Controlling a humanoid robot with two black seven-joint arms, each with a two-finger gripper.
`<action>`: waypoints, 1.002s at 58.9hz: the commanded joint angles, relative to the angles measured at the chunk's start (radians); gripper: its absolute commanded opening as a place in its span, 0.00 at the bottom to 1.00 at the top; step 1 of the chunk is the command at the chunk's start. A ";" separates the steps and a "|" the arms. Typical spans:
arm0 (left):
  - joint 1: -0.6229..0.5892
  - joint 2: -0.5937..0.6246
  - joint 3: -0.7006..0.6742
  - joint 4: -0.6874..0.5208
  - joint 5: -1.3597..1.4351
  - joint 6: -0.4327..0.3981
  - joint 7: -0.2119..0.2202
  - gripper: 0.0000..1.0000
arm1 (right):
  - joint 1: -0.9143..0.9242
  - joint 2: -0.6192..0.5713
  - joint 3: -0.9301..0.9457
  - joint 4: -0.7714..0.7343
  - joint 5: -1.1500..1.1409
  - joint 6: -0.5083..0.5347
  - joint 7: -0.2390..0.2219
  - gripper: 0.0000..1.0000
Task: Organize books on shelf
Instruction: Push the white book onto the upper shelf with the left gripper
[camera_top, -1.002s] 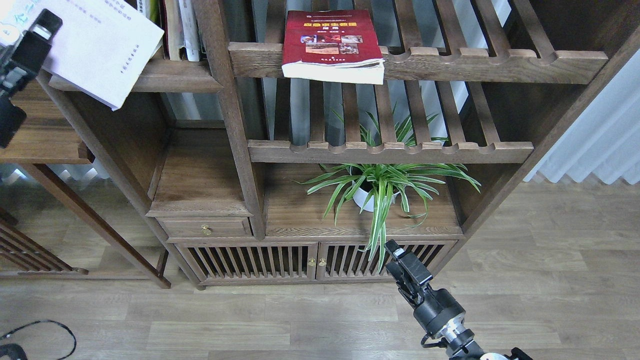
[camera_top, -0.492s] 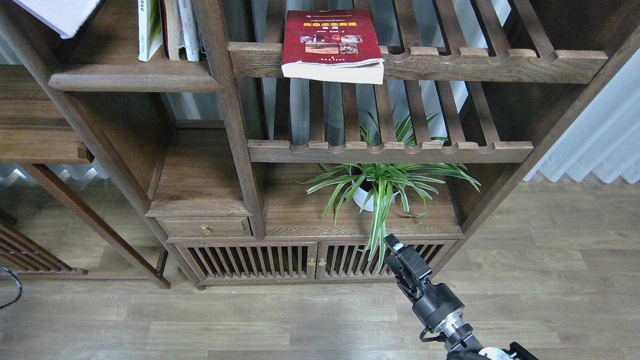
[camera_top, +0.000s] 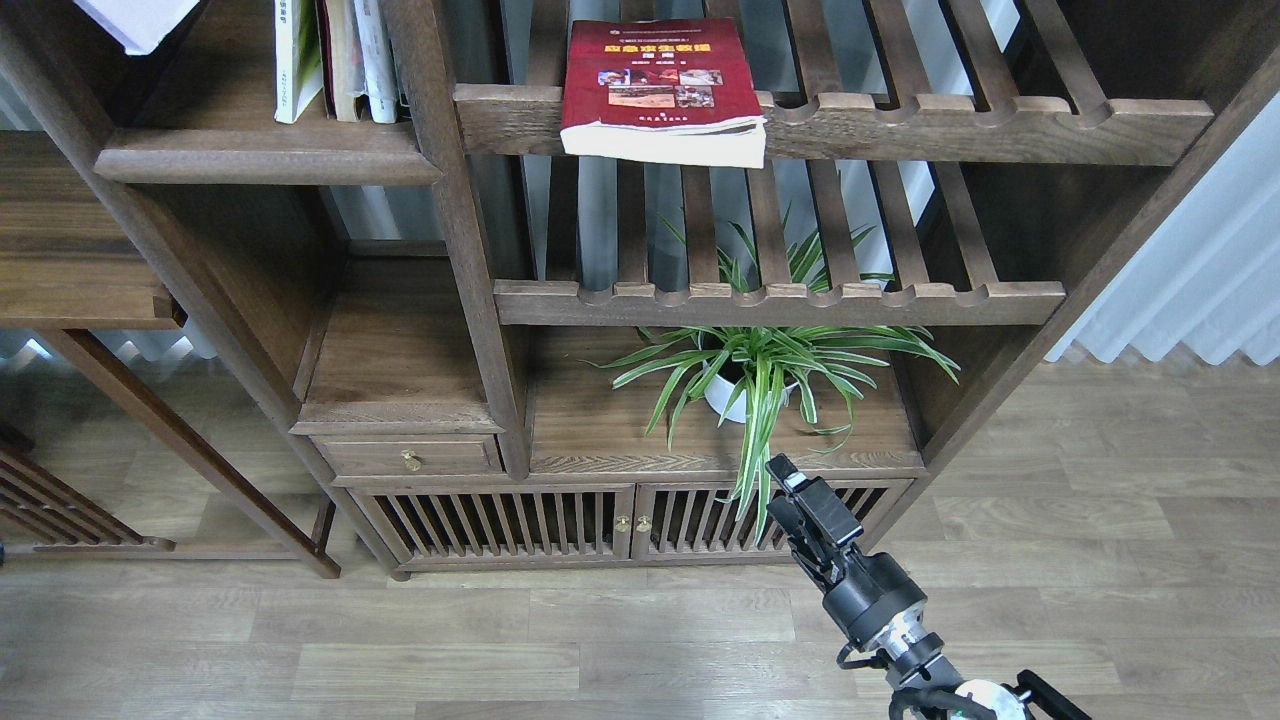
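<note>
The red book (camera_top: 660, 85) lies flat on a rack, awaiting shelving; right gripper (camera_top: 800, 500) open and empty, left unseen.

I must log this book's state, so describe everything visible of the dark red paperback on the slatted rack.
The dark red paperback lies flat and closed, cover up, on the upper slatted wooden rack. Its cover bears a yellow title above small photos. The pale page block faces forward and overhangs the scalloped front rail, slightly curled at the right corner. Only the rack touches it; no gripper is near.

Open shelf (camera_top: 200, 110) space left of upright books (camera_top: 335, 60); pale book (camera_top: 135, 18) at its far-left corner.
</note>
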 joint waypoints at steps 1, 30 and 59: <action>-0.031 -0.004 0.020 0.028 0.019 0.000 0.000 0.01 | 0.007 -0.001 0.001 0.002 0.014 0.000 -0.002 0.98; -0.187 -0.017 0.135 0.215 0.072 0.000 0.000 0.01 | 0.040 0.002 -0.001 0.003 0.014 0.000 0.000 0.98; -0.279 -0.029 0.227 0.361 0.081 0.000 0.000 0.01 | 0.042 0.002 -0.003 0.008 0.014 0.000 0.000 0.98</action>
